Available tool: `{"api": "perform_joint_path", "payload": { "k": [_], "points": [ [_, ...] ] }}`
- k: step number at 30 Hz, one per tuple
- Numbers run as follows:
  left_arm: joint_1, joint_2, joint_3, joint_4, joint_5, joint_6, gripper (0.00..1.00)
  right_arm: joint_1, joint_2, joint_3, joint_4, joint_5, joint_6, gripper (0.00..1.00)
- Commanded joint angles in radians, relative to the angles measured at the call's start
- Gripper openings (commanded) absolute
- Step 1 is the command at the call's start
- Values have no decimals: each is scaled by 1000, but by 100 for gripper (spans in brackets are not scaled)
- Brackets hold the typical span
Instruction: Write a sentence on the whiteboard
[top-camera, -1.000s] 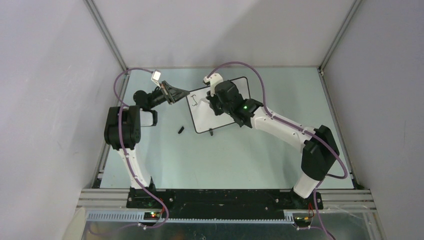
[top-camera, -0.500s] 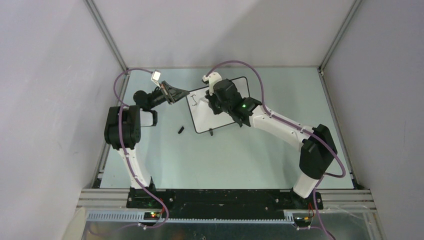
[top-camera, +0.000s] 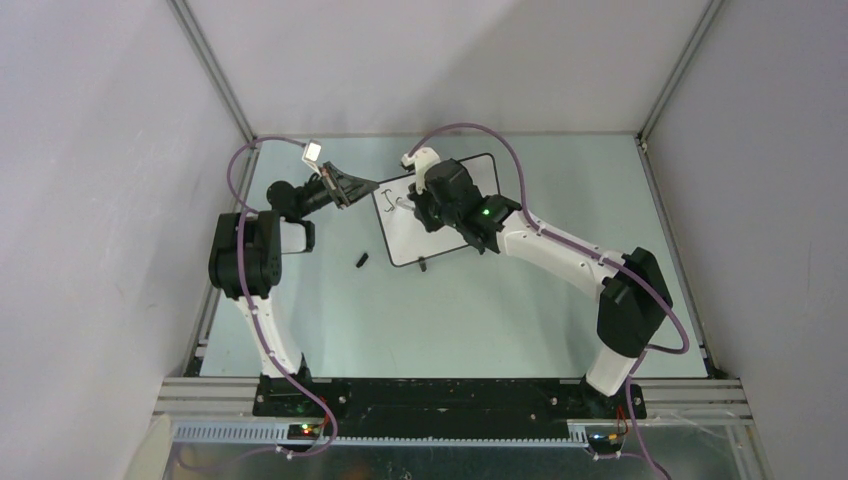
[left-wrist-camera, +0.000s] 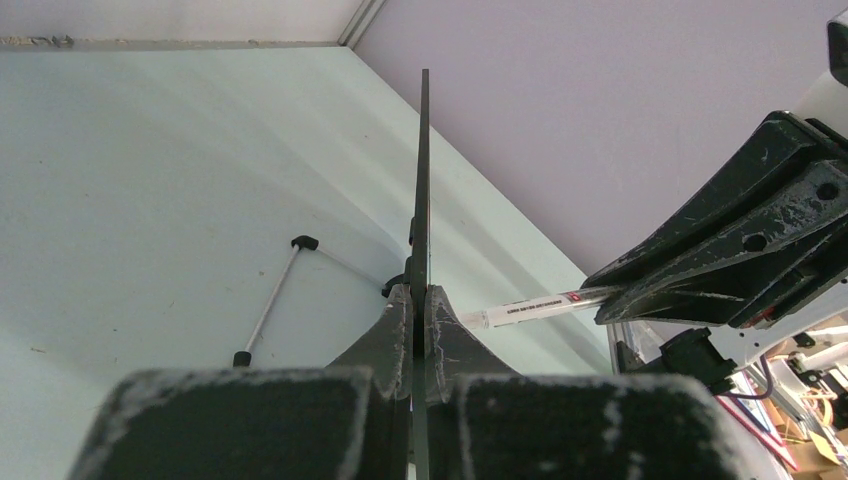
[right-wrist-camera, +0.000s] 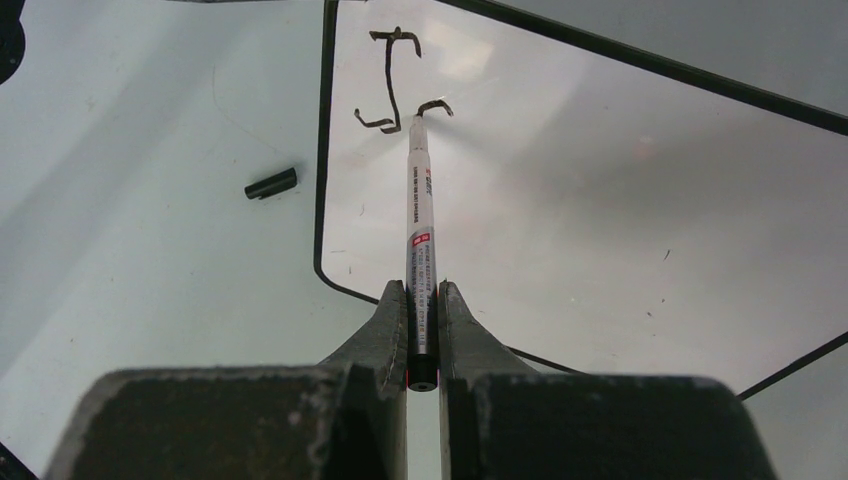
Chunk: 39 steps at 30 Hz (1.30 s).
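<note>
Marker tip: near whiteboard left edge | bare board rightward

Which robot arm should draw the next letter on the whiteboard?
The right arm. Its jaws are shut on the marker pen, its tip touching the whiteboard beside the first letter. The left jaws are clamped on the board's edge.

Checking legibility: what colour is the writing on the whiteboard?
The writing is black, on the white whiteboard; clearest in the right wrist view.
</note>
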Motion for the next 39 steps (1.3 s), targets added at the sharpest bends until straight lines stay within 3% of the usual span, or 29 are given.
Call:
{"api": "perform_joint_path", "payload": {
  "k": [1,39],
  "points": [
    [1,-9,20,85,19,-14,0,3,-3,20,-8,-3,-16,0],
    [1,-8,22,85,20,-13,0,-16,-27,-9,5,107,7,0]
  ]
}}
